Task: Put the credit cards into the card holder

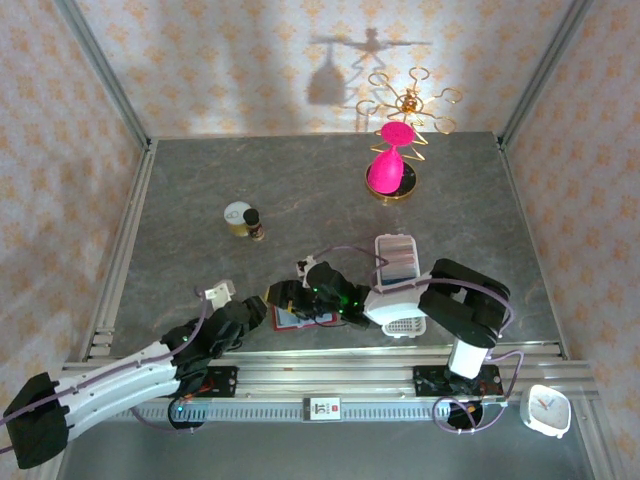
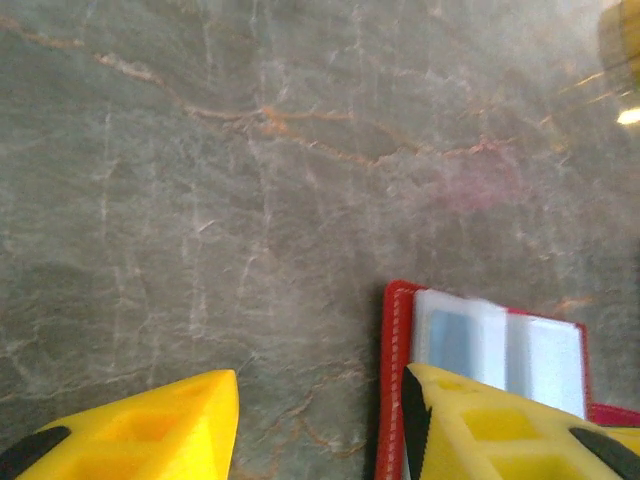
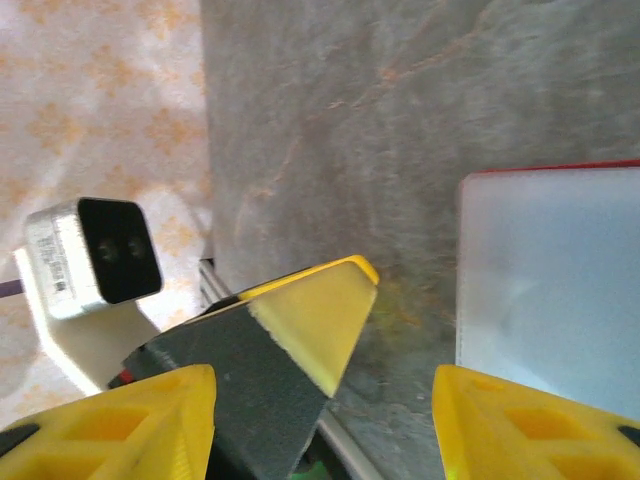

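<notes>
Left gripper (image 2: 320,380): the yellow moulded-plastic fingers (image 2: 150,430), wedge-shaped with hollow cells, are standing well apart, with nothing held and bare table between them. The right-hand finger is overlapping the stitched edge of the red card holder (image 2: 500,345). The holder is lying open on the grey, veined stone-look table (image 2: 200,200), glossy clear sleeves up.

Right gripper (image 3: 322,380): matching yellow fingers (image 3: 110,420) are gaping and gripping nothing. A left-arm fingertip is poking in between them, with the holder's frosted sleeve just beside. The frame edge and a finger are cutting off the holder's near part.

The credit cards (image 1: 395,255) are sitting in the white slotted tray (image 1: 403,325), right of the holder. Their colours are hard to make out.
</notes>
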Available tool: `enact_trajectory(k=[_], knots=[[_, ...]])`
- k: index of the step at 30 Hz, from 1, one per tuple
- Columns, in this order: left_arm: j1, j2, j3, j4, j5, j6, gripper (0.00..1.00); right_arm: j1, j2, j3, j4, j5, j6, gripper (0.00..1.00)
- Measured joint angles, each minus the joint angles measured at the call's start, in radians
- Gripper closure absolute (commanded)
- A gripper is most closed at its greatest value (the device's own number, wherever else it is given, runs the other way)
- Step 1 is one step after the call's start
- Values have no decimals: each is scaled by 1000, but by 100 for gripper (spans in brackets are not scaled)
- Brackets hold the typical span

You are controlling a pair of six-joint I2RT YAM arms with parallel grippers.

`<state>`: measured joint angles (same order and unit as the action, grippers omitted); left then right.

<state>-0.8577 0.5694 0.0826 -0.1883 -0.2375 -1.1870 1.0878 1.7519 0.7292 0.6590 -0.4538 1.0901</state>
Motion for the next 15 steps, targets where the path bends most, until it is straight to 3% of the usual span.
enact_trajectory(k=[8, 15], knots=[[0, -76, 16, -55, -43, -21, 46, -8, -41, 105, -10, 4, -80, 42], [0, -21, 33, -55, -28, 14, 46, -124, -363, 93, -281, 190, -386, 41]])
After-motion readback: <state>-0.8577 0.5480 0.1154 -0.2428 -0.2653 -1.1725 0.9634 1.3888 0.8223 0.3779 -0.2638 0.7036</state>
